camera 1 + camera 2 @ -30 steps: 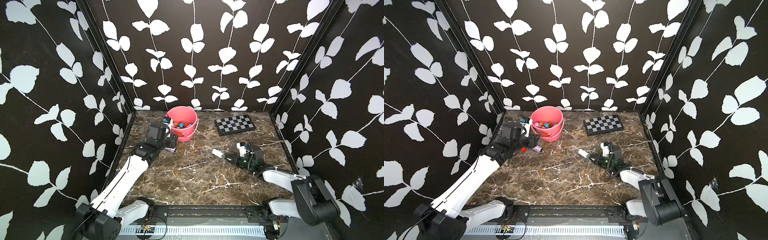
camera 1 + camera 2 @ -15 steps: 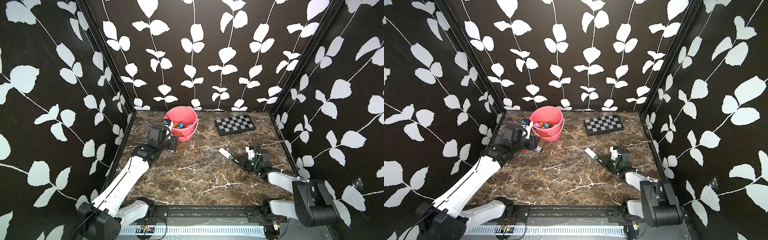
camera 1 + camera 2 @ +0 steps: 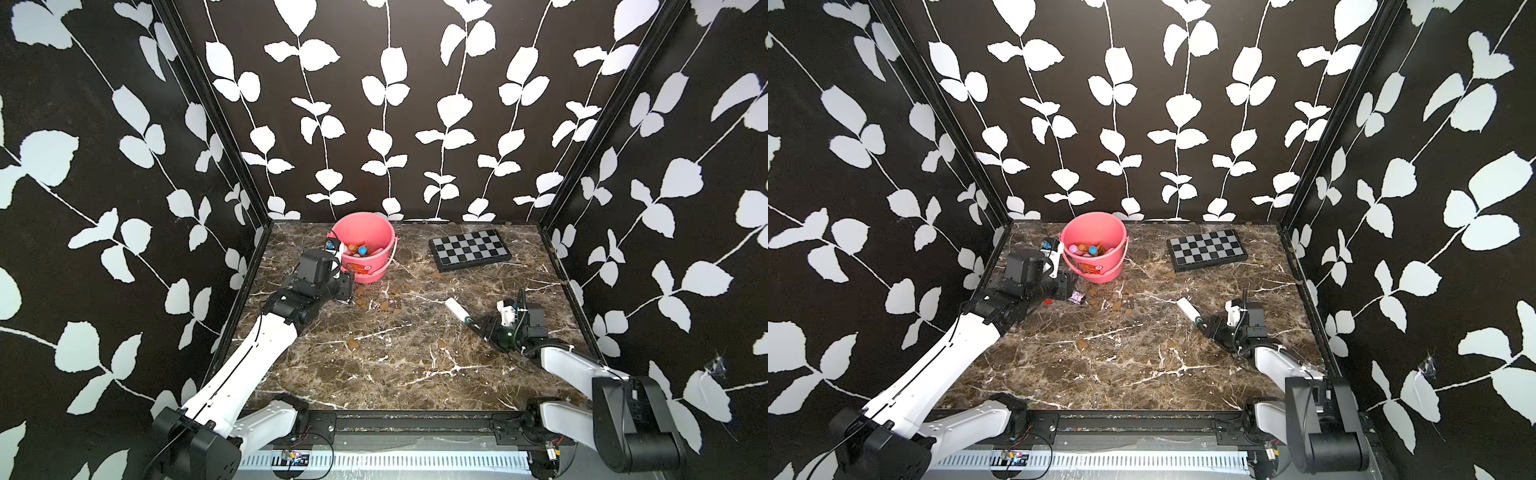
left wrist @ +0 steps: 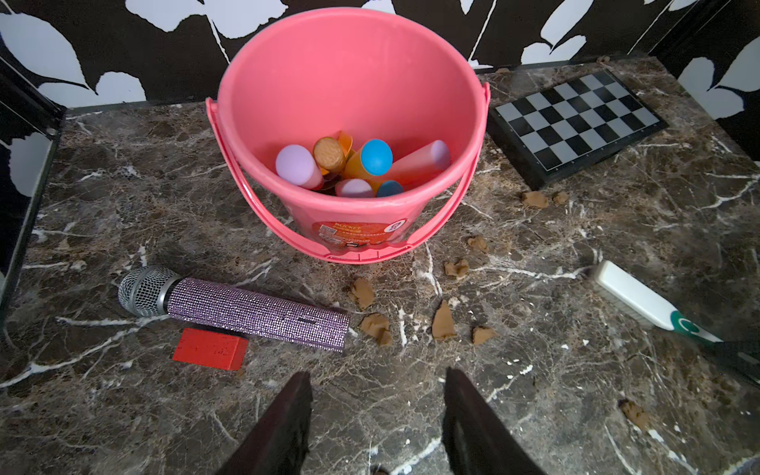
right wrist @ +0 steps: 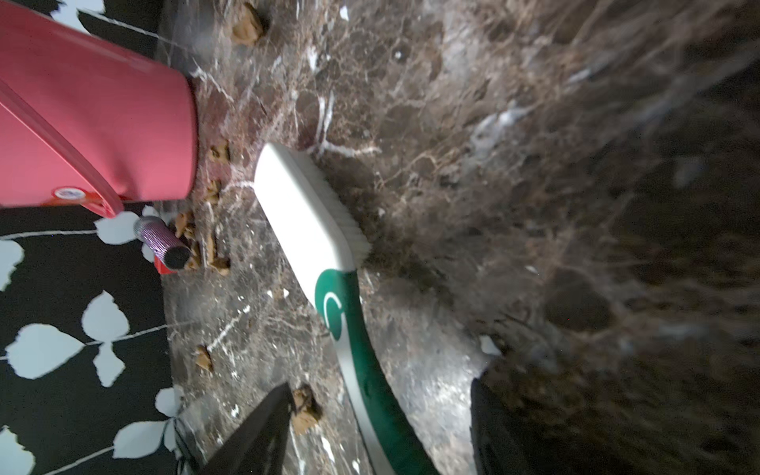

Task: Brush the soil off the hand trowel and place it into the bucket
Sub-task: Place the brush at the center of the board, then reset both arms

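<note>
The pink bucket [image 3: 367,269] [image 3: 1096,272] [image 4: 349,82] [image 5: 103,123] stands at the back left. Several rounded tool handles stick up inside it. No blade shows there, so I cannot pick out the hand trowel. Brown soil lumps [image 4: 444,320] [image 3: 384,305] [image 5: 304,409] lie scattered in front of the bucket. My left gripper [image 4: 376,395] [image 3: 345,286] [image 3: 1065,286] hangs open and empty over the marble just before the bucket. A white brush with a green handle [image 5: 308,214] [image 3: 455,309] [image 3: 1187,309] [image 4: 633,294] lies on the marble. Its handle runs between the open fingers of my right gripper [image 5: 378,395] [image 3: 484,326].
A glittery purple microphone [image 4: 255,308] and a red block [image 4: 209,349] lie left of my left gripper. A chessboard [image 3: 469,249] [image 4: 575,119] sits at the back right. Black leaf-patterned walls close in the back and both sides.
My right gripper has opened and let go of the brush handle, after carrying the brush a little to the right. The left arm has hardly moved.
</note>
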